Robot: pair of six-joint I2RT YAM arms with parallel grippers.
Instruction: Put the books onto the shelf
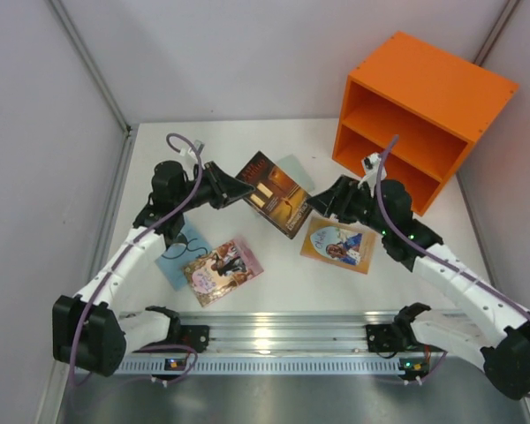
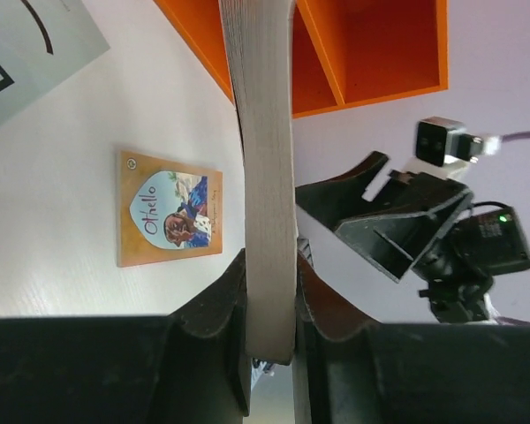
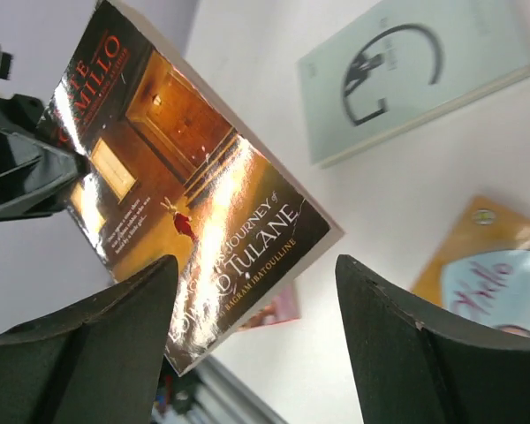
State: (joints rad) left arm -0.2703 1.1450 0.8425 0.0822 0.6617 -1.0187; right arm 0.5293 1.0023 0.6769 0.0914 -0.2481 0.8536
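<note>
My left gripper (image 1: 234,188) is shut on the dark brown book (image 1: 276,194) and holds it above the table, tilted. In the left wrist view the book's page edge (image 2: 263,159) is pinched between both fingers (image 2: 221,309). My right gripper (image 1: 320,203) stands open at the book's right corner. Its wrist view shows the glossy cover (image 3: 185,194) in front of the spread fingers (image 3: 384,318), unclamped. The orange shelf (image 1: 424,106) stands at the back right. The orange-edged book (image 1: 338,245), the pink book (image 1: 223,269) and the light blue book (image 1: 175,256) lie flat. The pale green book (image 1: 293,168) is partly hidden behind the held one.
A metal rail (image 1: 274,340) with both arm bases runs along the near edge. Grey walls close in the table on the left and at the back. The shelf's two open compartments (image 2: 371,44) face my arms.
</note>
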